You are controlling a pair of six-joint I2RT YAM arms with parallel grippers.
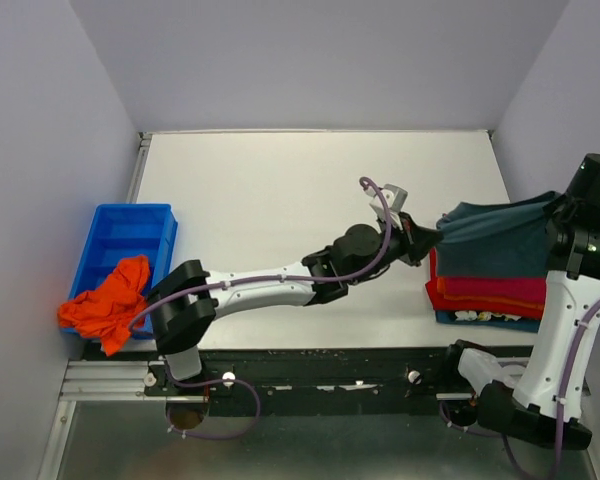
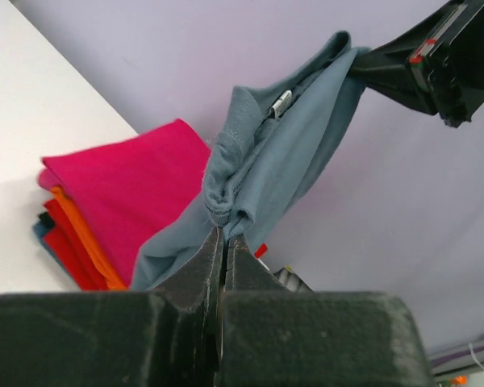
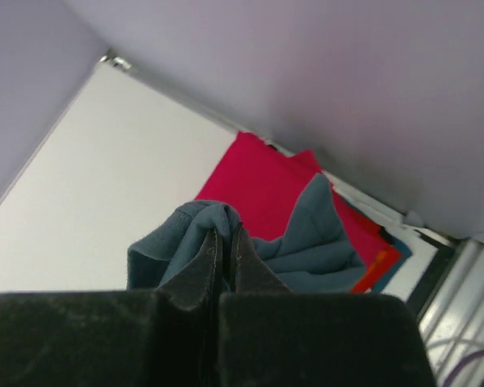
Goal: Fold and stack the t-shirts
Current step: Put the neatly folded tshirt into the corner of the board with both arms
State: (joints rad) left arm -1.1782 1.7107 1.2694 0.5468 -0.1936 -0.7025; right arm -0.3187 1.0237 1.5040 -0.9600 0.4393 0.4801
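Note:
A slate grey-blue t-shirt [image 1: 492, 238] hangs stretched between my two grippers above a stack of folded shirts [image 1: 485, 295] at the table's right side. The stack shows magenta-pink [image 2: 121, 181], red and orange layers [image 2: 85, 238]. My left gripper [image 1: 427, 238] is shut on the shirt's left end [image 2: 226, 205]. My right gripper [image 1: 557, 207] is shut on its right end [image 3: 195, 230]. The shirt's lower part drapes onto the magenta shirt [image 3: 258, 181]. A bright orange t-shirt [image 1: 107, 300] lies crumpled over the bin's front corner at the left.
A rigid blue plastic bin [image 1: 125, 240] stands at the table's left edge. The white table top [image 1: 280, 200] is walled at the back and both sides. A black rail [image 1: 320, 365] runs along the near edge by the arm bases.

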